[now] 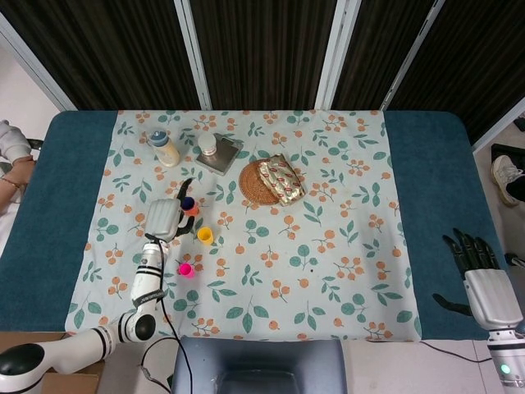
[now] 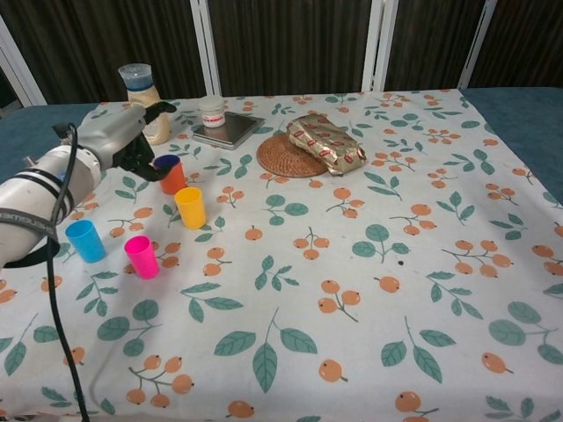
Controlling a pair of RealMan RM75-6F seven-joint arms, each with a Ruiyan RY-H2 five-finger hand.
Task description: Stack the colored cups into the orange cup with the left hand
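The orange cup (image 2: 174, 181) stands upright on the floral cloth with the dark blue cup (image 2: 166, 163) nested in it; in the head view the dark blue cup (image 1: 188, 203) covers most of the orange cup (image 1: 194, 210). My left hand (image 2: 123, 141) is just left of this stack, fingers spread, thumb raised away from it, dark fingertips close beside the cups. The yellow cup (image 2: 190, 207), pink cup (image 2: 142, 257) and light blue cup (image 2: 85, 240) stand apart nearer the front. My right hand (image 1: 482, 275) is empty, fingers apart, at the table's right edge.
A sauce bottle (image 2: 145, 101) stands behind my left hand. A small jar (image 2: 211, 111) sits on a grey box (image 2: 230, 128). A wicker coaster (image 2: 290, 158) with a foil packet (image 2: 327, 141) lies to the right.
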